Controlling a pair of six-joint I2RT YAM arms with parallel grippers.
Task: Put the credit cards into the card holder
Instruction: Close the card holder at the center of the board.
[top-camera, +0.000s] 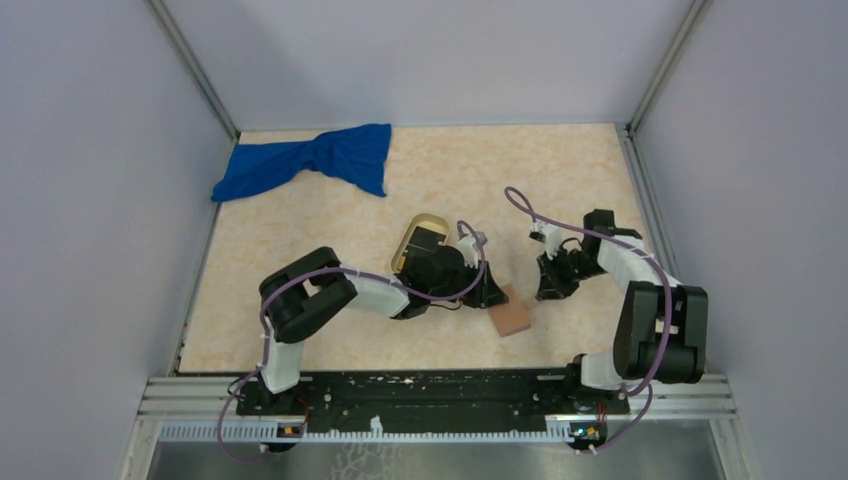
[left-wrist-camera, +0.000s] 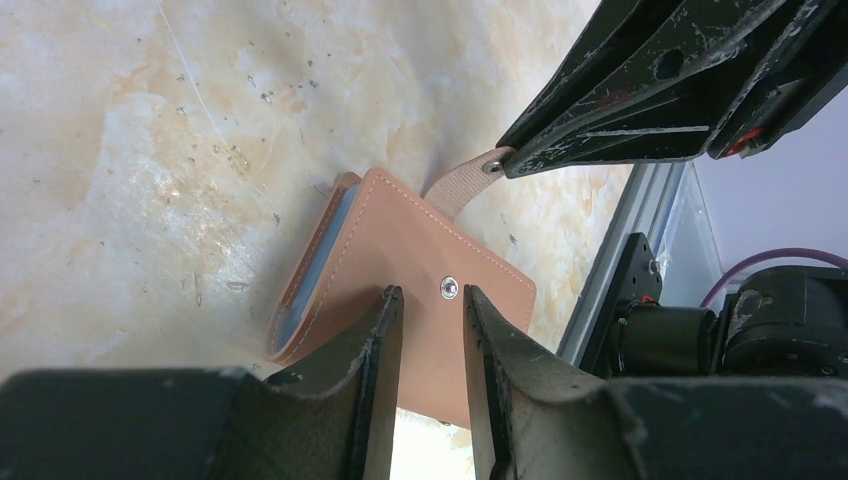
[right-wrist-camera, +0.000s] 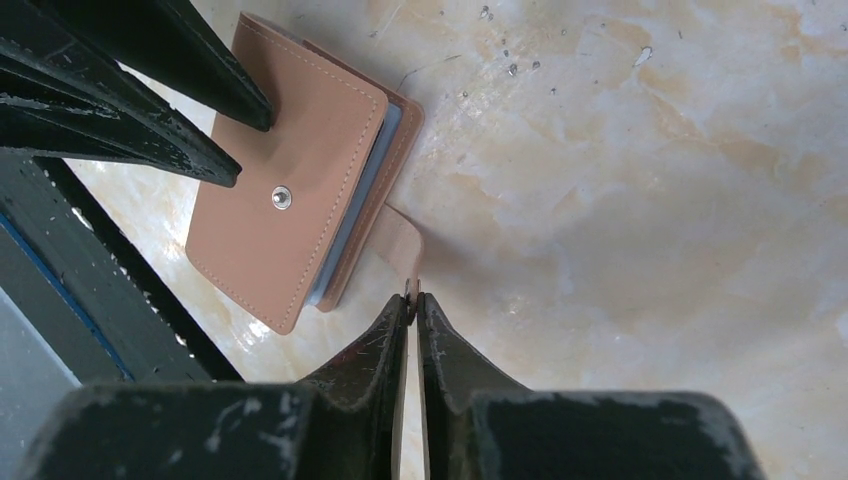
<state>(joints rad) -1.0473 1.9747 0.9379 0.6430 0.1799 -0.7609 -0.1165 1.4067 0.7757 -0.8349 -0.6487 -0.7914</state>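
Note:
The reddish-brown card holder (top-camera: 513, 318) lies folded on the table near the front, with blue-grey inner pages showing at its edge (left-wrist-camera: 420, 240) (right-wrist-camera: 290, 150). My right gripper (top-camera: 548, 290) (right-wrist-camera: 413, 297) is shut on the end of its closure strap (right-wrist-camera: 400, 240) (left-wrist-camera: 460, 185), which is pulled away from the cover. My left gripper (top-camera: 490, 292) (left-wrist-camera: 432, 292) is open. Its fingertips sit at the cover on either side of the metal snap (left-wrist-camera: 449, 288). No grey or black card can be made out.
An oval tan tray (top-camera: 412, 232) sits behind the left wrist, mostly hidden, with something dark in it. A crumpled blue cloth (top-camera: 310, 160) lies at the back left. The black base rail (top-camera: 430, 385) runs close in front of the card holder (left-wrist-camera: 640, 280).

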